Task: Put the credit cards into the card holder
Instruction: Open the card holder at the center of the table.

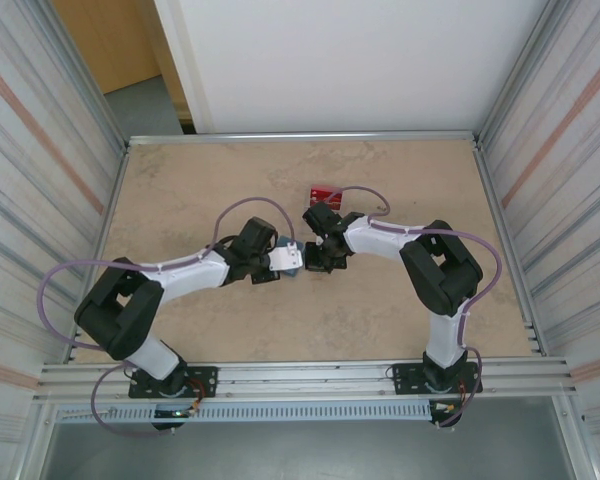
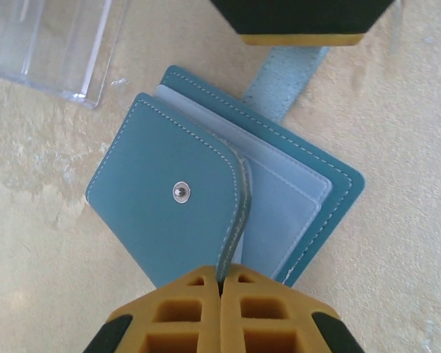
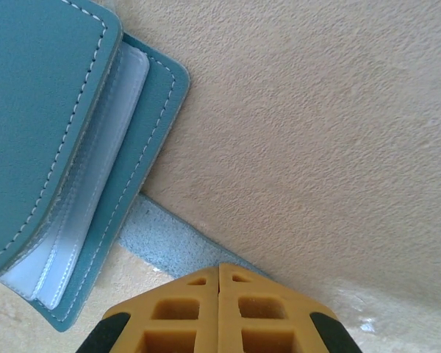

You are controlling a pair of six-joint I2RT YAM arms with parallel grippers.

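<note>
While card holder [image 2: 336, 193] lies ajar | left end effector [image 2: 220, 275] pinches cover [image 2: 151, 202] | right end effector [image 3: 219, 272] clamps tab [image 3: 169, 243]

- Clear plastic case [image 2: 51, 44]: cut off at top/left edges, L wrist view.
- Card holder [image 3: 44, 132]: cut off at left/top, R wrist view; snap tab [image 3: 169, 246] end hidden under R gripper [image 3: 219, 273].
- Credit cards [image 1: 327, 192]: too small to count, top view.

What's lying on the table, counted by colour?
Teal: 1, the holder
Red: 1, the card pile, too small to count single cards
Clear: 1, the case
Total: 3
</note>
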